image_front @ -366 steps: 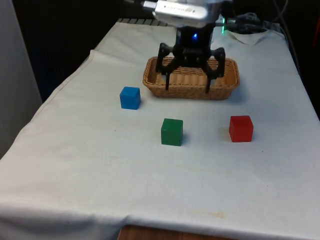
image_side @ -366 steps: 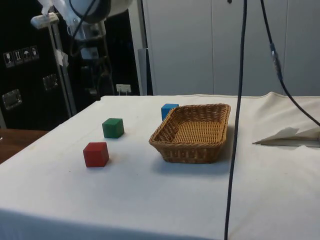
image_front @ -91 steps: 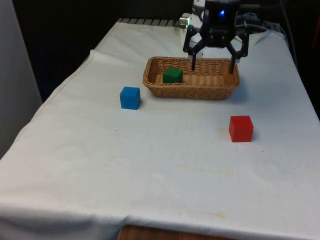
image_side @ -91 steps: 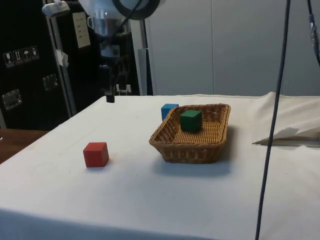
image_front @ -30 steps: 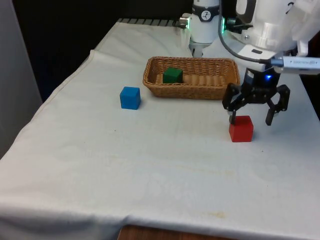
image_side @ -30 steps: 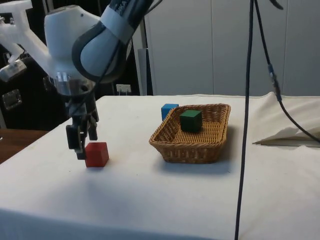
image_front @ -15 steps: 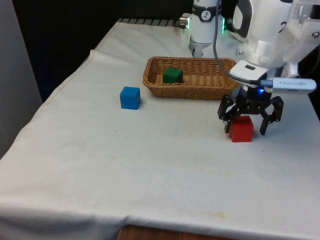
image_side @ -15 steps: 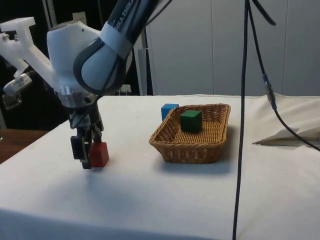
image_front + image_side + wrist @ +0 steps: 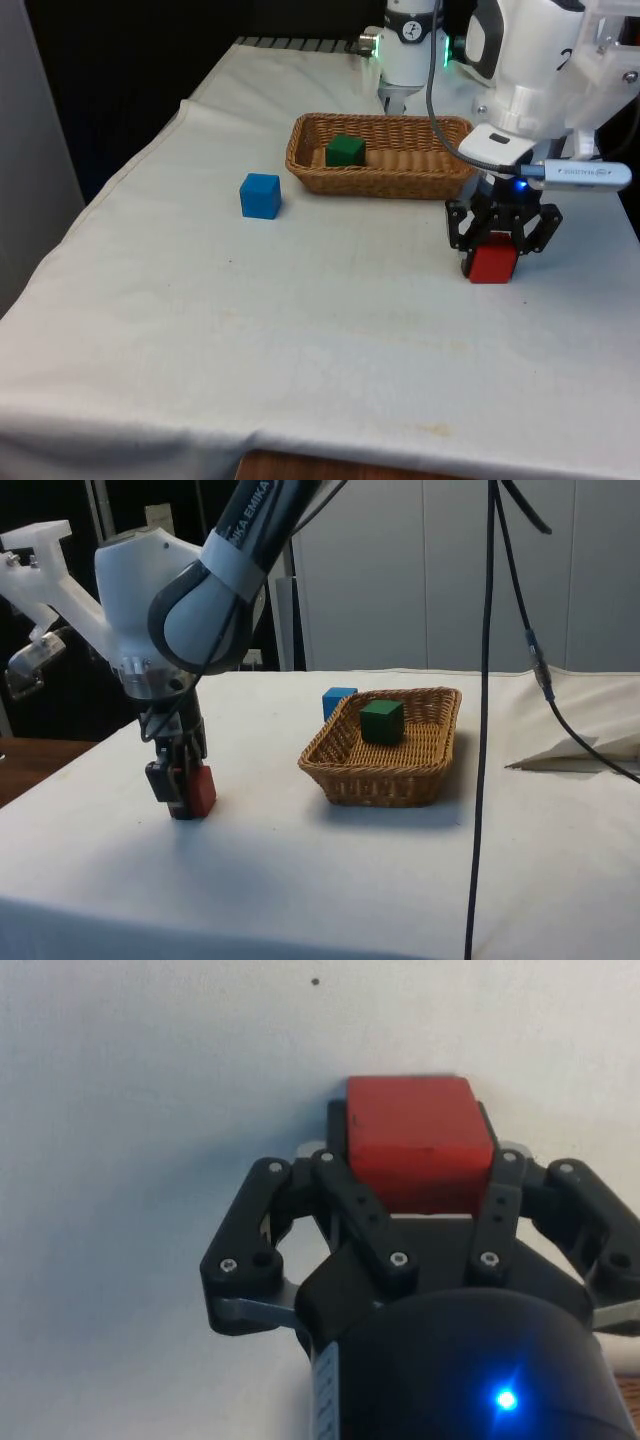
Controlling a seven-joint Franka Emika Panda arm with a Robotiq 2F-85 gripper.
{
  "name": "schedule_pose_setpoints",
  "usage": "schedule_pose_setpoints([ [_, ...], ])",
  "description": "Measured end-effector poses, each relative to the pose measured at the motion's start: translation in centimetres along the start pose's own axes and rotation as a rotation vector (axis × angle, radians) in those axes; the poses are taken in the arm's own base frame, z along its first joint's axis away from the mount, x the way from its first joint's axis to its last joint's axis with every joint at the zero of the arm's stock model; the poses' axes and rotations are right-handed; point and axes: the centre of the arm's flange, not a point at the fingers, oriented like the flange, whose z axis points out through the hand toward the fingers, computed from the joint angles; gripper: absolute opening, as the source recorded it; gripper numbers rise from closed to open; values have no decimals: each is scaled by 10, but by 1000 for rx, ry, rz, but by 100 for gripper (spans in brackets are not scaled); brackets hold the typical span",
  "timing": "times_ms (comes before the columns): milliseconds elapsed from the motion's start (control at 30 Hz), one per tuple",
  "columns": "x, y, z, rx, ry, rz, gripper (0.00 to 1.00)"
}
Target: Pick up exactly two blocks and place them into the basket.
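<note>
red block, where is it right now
The red block sits on the white cloth at the front view's right, between the pincer fingers, just in front of the basket holding the green block.

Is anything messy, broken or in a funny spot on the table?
Nothing stands out. The green block sits in the basket, the blue block rests on the cloth beside it, and the hand is closed around the red block.
</note>
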Motion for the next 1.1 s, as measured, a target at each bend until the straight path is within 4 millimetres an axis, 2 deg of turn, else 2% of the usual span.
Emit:
schedule_pose_setpoints([
  [333, 1, 1, -6, 1, 3, 12, 1],
  [600, -14, 4, -47, 14, 1, 37, 1],
  [933, -25, 8, -74, 23, 5, 49, 1],
  [1100, -41, 13, -93, 31, 10, 52, 1],
])
